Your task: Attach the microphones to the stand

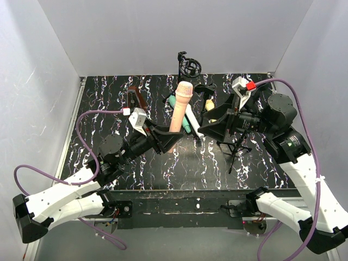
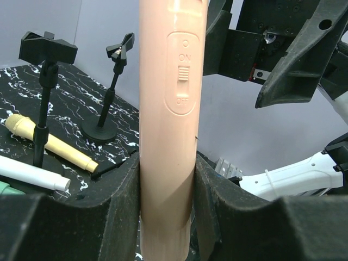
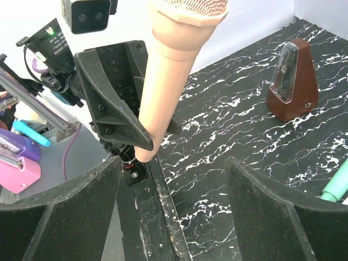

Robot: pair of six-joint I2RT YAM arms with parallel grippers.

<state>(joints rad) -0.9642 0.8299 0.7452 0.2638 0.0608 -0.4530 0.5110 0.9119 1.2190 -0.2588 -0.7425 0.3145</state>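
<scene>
Left gripper (image 2: pixel 167 187) is clamping the peach plastic handheld microphone (image 1: pixel 176 117) low on its barrel, with black padded fingers (image 2: pixel 122 206) pressing in from both sides. The mic is standing near upright, mesh head up, ON/OFF slider facing the left wrist camera. It's hanging clear of the black white-veined tabletop (image 1: pixel 109 103), well left of the black tripod stand (image 1: pixel 234 157).

Right gripper (image 3: pixel 173 163) is hovering spread wide with nothing between its fingers. It's sitting just up-left of the tripod stand, pointing at the peach mic and apart from it.

Lying on the tabletop behind-left of the tripod stand:
- a white stick microphone (image 1: pixel 191 120)
- a mint green microphone (image 1: pixel 173 101), beside the white one
- a pale yellow microphone (image 1: pixel 209 103), nearest the tripod stand of the three

A black desk stand with a ring-shaped holder (image 1: pixel 188 66) is standing behind the tripod stand at the back wall. A brown pyramid metronome (image 1: pixel 138 98) is sitting far left of the tripod stand, beyond the peach mic.
</scene>
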